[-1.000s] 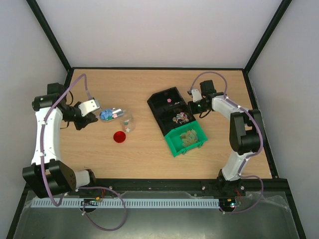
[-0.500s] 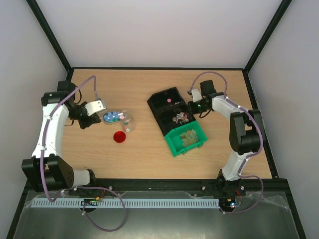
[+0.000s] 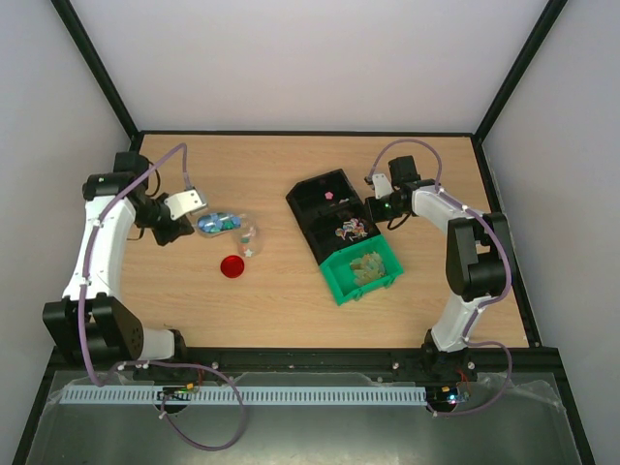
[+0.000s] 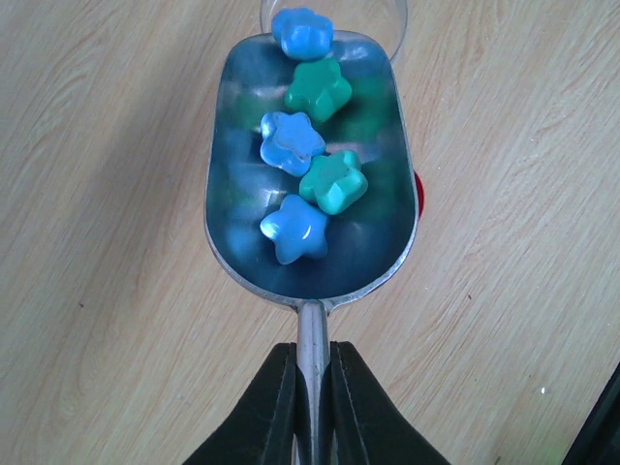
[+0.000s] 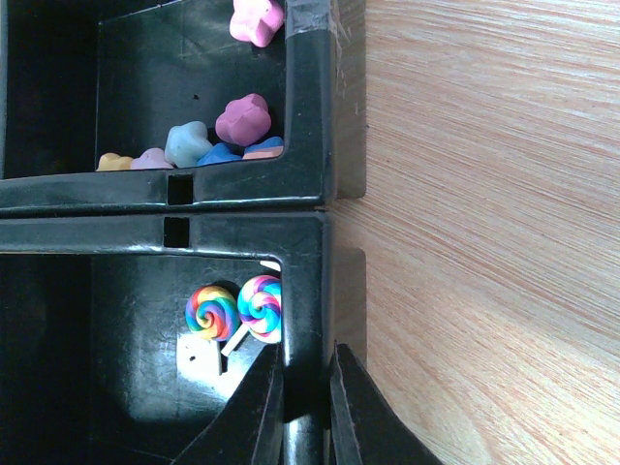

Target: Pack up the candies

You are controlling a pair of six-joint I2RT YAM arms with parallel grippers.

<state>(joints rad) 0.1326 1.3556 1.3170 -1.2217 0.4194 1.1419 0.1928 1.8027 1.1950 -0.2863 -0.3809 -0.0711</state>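
My left gripper (image 4: 312, 387) is shut on the handle of a silver metal scoop (image 4: 310, 160), also seen from above (image 3: 215, 223). Several blue and green star candies (image 4: 300, 140) lie in its bowl, whose tip rests at the mouth of a clear jar (image 3: 248, 235) standing on the table. My right gripper (image 5: 305, 397) is shut on the wall of a black bin (image 5: 310, 126), also seen from above (image 3: 386, 205). The bins hold pink, blue and white candies (image 5: 242, 118), rainbow lollipop candies (image 5: 237, 310) and pale greenish-tan candies (image 3: 366, 263).
A round red lid (image 3: 232, 266) lies on the wood table in front of the jar. A row of two black bins (image 3: 325, 203) and one green bin (image 3: 363, 276) stands at centre right. Black frame rails edge the table.
My left arm has swung the scoop a little back and left, its bowl still at the jar mouth. The right arm has not moved.
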